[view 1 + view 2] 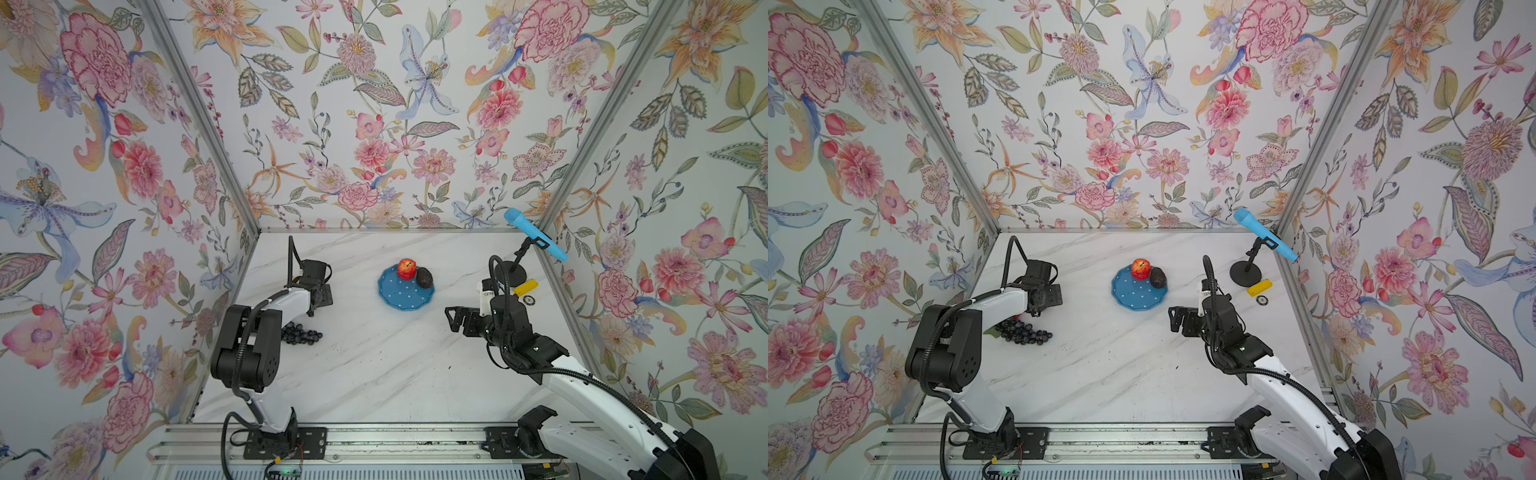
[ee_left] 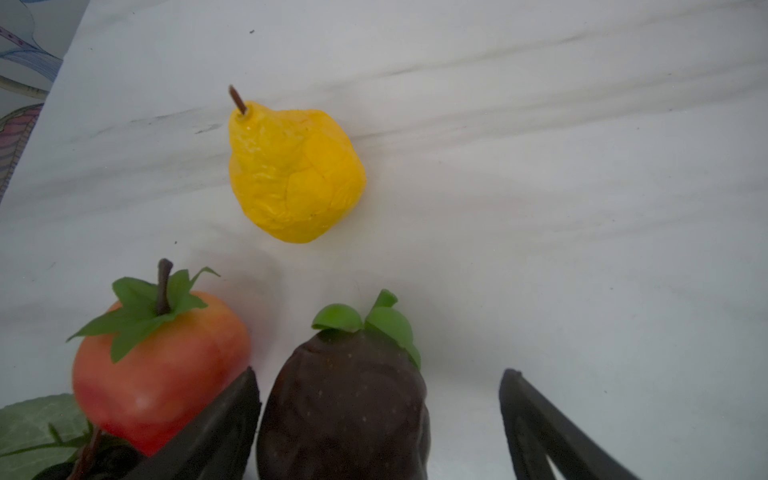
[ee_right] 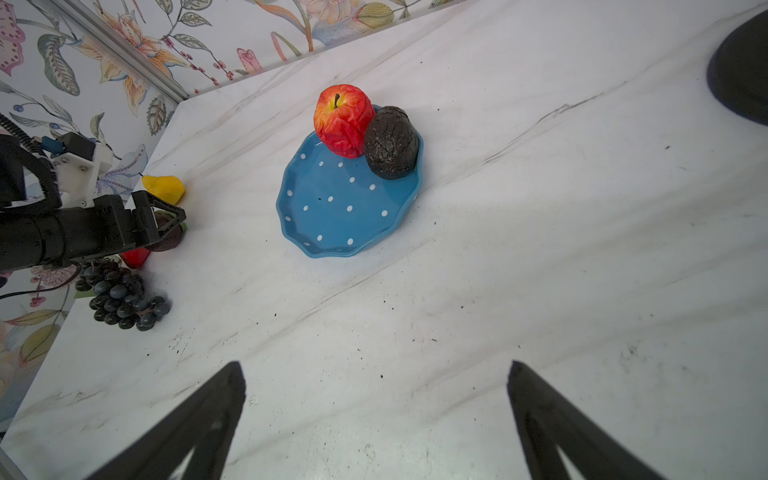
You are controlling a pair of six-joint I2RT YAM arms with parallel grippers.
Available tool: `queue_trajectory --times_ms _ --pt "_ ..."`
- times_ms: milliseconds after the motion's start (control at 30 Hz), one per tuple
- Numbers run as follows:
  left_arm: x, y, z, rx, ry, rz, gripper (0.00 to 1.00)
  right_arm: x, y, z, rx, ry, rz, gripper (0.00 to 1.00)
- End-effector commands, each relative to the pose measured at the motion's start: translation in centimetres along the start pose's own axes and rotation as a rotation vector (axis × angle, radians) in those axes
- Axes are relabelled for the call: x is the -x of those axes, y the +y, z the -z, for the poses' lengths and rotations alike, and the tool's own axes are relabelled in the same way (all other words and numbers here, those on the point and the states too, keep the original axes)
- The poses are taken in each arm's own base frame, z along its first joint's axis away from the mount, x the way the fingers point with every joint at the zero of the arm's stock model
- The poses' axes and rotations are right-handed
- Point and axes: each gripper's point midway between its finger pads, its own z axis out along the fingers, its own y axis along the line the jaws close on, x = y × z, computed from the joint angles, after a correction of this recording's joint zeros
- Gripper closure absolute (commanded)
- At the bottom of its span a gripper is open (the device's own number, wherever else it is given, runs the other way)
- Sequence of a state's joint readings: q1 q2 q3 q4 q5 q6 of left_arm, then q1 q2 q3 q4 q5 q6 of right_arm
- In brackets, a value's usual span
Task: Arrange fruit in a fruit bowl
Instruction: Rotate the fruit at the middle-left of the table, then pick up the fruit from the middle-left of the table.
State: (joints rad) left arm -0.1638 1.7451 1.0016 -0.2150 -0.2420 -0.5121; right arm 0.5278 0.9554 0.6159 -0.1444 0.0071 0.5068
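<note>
The fruit bowl (image 1: pixel 397 296) sat on the counter (image 1: pixel 374 374) midway between its left and right edges, nearer the far edge. Two fruits lay in it against the far part of the rim, touching each other: the red apple (image 1: pixel 407 269), stem up, and the dark avocado (image 1: pixel 424 278) on its right.

Close to the left edge, the left pincer (image 2: pixel 380 374) was released, its fingers spread to either side of the dark green-topped fruit (image 2: pixel 345 407). One finger stood just beside that fruit and the other well clear of it. The red fruit (image 2: pixel 162 374) with a leafy green cap stood just beside the dark one, outside the fingers. The yellow fruit (image 2: pixel 291 174) lay a little apart from both, toward the far edge. The grape bunch (image 1: pixel 301 333) lay near the left edge, on the near side of that pincer.

The right pincer (image 3: pixel 376 365) hung over the counter toward the right edge, released and empty, its fingers wide, pointed at the bowl yet well apart from it.
</note>
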Motion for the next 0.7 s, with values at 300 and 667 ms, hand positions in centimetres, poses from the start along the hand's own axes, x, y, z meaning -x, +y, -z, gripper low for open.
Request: queue_trajectory --times_ms 300,667 --pt "-1.7 0.4 -1.2 0.023 0.048 -0.022 0.18 0.2 0.2 0.4 0.007 -0.012 -0.012 0.01" --pt "-2.1 0.1 -1.9 0.015 0.057 -0.021 0.29 0.1 0.1 0.6 0.006 -0.013 -0.012 0.01"
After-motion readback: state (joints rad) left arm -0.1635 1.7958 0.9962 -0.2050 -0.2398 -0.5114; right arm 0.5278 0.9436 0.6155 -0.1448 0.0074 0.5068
